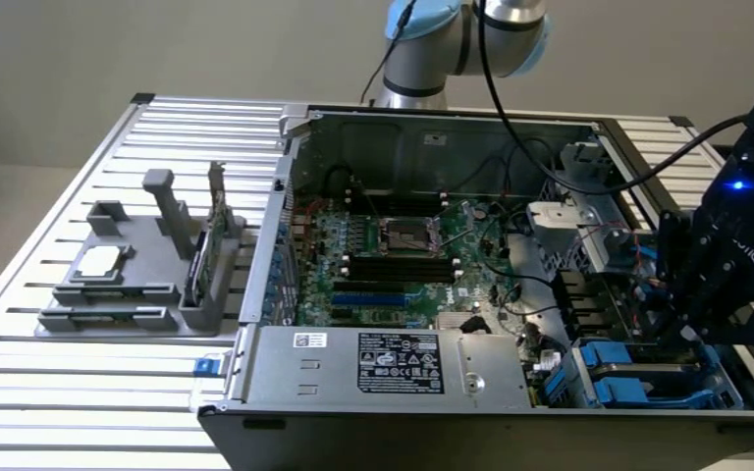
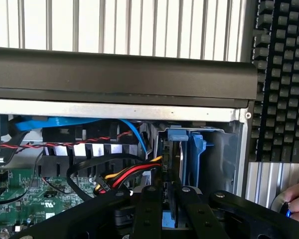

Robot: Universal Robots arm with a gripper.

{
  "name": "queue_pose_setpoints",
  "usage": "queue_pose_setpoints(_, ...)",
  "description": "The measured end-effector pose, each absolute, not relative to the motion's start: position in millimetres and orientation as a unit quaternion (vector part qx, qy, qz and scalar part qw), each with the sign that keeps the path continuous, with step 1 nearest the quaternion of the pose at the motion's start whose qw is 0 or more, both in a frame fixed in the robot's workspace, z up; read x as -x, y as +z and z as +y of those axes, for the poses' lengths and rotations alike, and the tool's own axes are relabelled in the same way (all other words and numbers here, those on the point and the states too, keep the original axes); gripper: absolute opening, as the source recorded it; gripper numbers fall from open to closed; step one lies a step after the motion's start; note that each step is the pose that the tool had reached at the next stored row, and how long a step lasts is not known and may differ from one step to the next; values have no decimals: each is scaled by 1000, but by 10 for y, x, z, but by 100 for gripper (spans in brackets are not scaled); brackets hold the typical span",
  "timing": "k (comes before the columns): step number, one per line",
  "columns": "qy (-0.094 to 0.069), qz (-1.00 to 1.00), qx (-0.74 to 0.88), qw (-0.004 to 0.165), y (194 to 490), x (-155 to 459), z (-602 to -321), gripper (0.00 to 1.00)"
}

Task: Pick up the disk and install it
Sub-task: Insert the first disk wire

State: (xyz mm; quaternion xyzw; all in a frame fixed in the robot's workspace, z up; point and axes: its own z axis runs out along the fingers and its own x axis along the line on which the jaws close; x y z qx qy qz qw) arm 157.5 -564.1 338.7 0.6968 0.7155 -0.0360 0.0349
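Gripper hangs low over the drive corner of the open computer case, at the exterior view's right. Its fingers sit close together, and they seem to pinch the disk, which stands on edge in the blue drive bay. So the pick-up looks done, and the disk looks partly in, but I cannot tell if it is pushed all the way. Near by are the green motherboard, the power supply box and a grey parts holder.

From the wrist view, the gripper holds the disk by its thin edge, inside the blue carrier. Red and yellow wires lie just beside it and could snag. A keyboard sits outside the case, and a person's hand rests near the corner.
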Motion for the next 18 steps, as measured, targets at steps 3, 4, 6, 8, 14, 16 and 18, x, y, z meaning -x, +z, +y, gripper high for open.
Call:
queue_pose_setpoints(3,-36,715,-697,35,3387,-1575,-5645,17)
queue_pose_setpoints(4,-36,715,-698,35,3387,-1575,-5645,17)
queue_pose_setpoints(6,-36,714,-699,35,3387,-1576,-5648,17)
queue_pose_setpoints(8,-36,713,-699,35,3387,-1576,-5648,17)
queue_pose_setpoints(14,-36,711,-701,34,3384,-1577,-5654,17)
queue_pose_setpoints(16,-36,711,-702,34,3382,-1578,-5655,17)
queue_pose_setpoints(18,-36,711,-702,34,3379,-1578,-5657,17)
